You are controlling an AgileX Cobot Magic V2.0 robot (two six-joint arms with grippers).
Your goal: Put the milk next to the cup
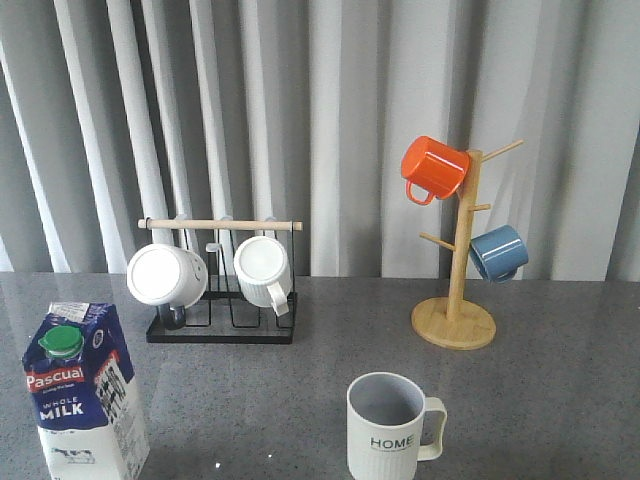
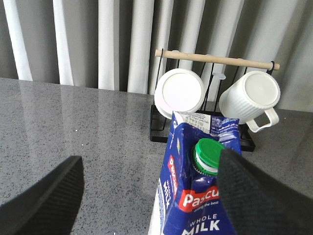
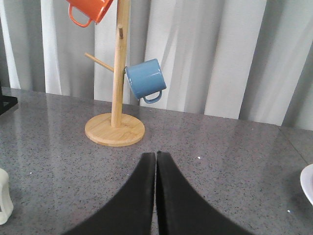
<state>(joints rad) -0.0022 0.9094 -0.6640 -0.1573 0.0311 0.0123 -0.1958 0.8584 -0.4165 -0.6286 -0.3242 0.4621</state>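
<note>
At the worktop's front-left corner stands the milk (image 1: 84, 392), the left hand (image 2: 151, 196) open just short of it. Stiff but crushable and top-heavy; I'd grip mid-body, below the cap.

milk (image 1: 85, 392) to cup (image 1: 386, 427): open tabletop (image 1: 250, 410) | rack (image 1: 222, 285) behind

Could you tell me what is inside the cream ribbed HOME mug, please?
The cream ribbed HOME mug shows only a bare grey inside wall; its bottom is hidden by the rim.
</note>
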